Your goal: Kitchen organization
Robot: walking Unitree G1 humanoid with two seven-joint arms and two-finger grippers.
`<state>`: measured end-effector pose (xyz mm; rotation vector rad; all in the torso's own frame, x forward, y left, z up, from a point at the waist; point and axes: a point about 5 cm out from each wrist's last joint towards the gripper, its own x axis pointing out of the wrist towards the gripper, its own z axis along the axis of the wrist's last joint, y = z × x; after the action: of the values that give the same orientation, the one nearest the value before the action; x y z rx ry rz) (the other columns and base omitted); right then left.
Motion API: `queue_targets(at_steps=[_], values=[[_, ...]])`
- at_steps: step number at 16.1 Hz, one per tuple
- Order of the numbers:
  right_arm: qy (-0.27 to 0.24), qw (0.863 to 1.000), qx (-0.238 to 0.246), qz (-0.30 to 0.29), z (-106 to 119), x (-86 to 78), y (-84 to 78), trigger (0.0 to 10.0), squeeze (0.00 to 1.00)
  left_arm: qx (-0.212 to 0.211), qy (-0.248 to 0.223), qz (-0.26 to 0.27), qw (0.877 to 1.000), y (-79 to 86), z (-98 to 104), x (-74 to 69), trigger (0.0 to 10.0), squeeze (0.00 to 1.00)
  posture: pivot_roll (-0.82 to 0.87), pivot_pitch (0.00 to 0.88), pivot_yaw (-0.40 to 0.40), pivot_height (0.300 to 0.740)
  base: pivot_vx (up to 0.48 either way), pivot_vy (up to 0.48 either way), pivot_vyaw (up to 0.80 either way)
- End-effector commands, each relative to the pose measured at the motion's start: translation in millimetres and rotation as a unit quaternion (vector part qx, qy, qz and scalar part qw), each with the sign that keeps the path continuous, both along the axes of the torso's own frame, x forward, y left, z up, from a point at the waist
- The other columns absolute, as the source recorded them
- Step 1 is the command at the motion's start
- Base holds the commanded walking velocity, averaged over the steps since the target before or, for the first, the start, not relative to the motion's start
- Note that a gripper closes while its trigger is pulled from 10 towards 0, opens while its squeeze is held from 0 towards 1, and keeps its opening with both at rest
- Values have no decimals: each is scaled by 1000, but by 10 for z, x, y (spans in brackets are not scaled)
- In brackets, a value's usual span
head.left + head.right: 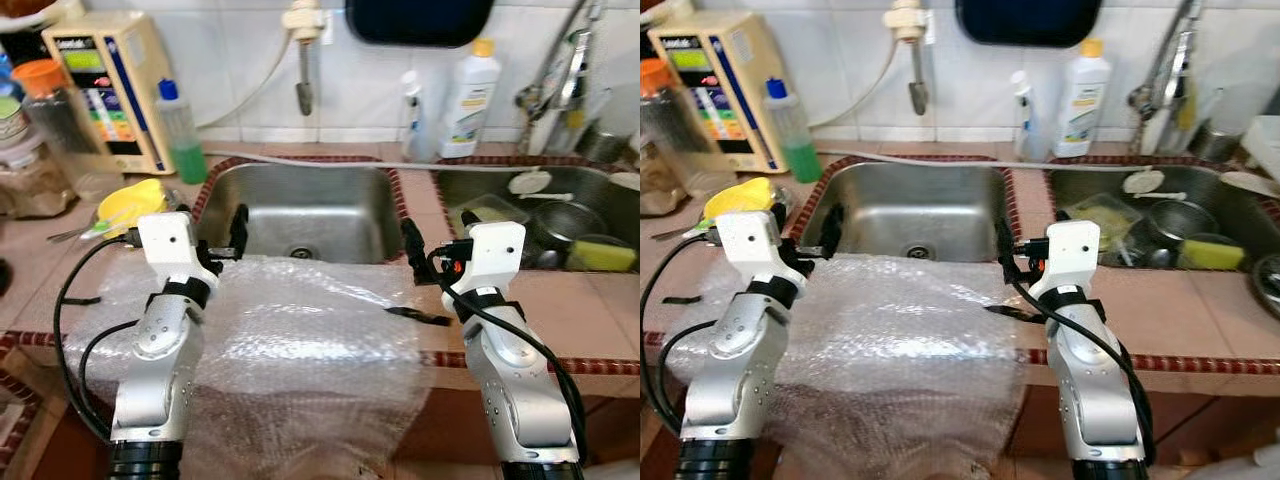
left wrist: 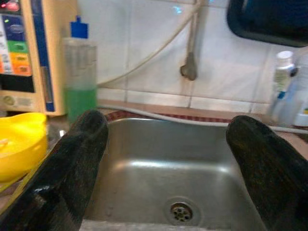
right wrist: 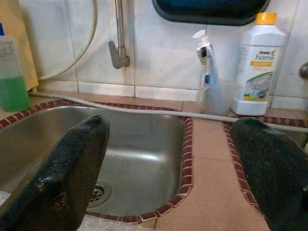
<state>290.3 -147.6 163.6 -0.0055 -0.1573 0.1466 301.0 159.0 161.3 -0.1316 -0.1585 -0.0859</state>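
Bubble wrap (image 1: 300, 330) overhanging counter edge (image 1: 590, 366), before sink (image 1: 300, 215).

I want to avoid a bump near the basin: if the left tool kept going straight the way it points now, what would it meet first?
Probably nothing at once: the left tool, fingers open, points across the empty left sink. Going straight on, it would likely meet the sink's far wall or the tiled wall behind; depth is unclear.

Two sink basins (image 1: 300, 205) (image 1: 480, 185), one bubble wrap sheet (image 1: 290, 340), one green liquid bottle (image 1: 180, 130), one white detergent bottle (image 1: 470, 95), one yellow bowl (image 1: 130, 200) were there
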Motion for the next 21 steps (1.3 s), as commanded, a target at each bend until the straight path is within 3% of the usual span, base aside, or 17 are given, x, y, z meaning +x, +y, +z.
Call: queue_targets(at_steps=[1, 7, 8, 18, 21], values=[[-4, 1000, 0, -3, 10, -2, -6, 10000, 0, -1, -1, -4, 1000, -6, 26, 2, 10000, 0, 53, 0, 42, 740, 0, 292, 0], [-5, 1000, -1, -3, 17, 6, -13, 10000, 0, -5, 10, -9, 1000, -25, -2, 8, 10000, 0, 52, 0, 39, 740, 0, 359, 0], [-5, 1000, -1, -3, 17, 6, -14, 10000, 0, 10, 3, -8, 1000, -27, 5, -4, 10000, 0, 52, 0, 40, 740, 0, 0, 0], [-9, 1000, -4, -14, 41, 10, -72, 10000, 0, 8, -23, -58, 998, -155, 83, -29, 10000, 0, 42, 0, 44, 740, 0, 0, 0], [-9, 1000, -5, -14, 41, 13, -72, 10000, 0, 10, -24, -60, 998, -150, 77, -41, 10000, 0, 45, 0, 39, 740, 305, 0, 0]])
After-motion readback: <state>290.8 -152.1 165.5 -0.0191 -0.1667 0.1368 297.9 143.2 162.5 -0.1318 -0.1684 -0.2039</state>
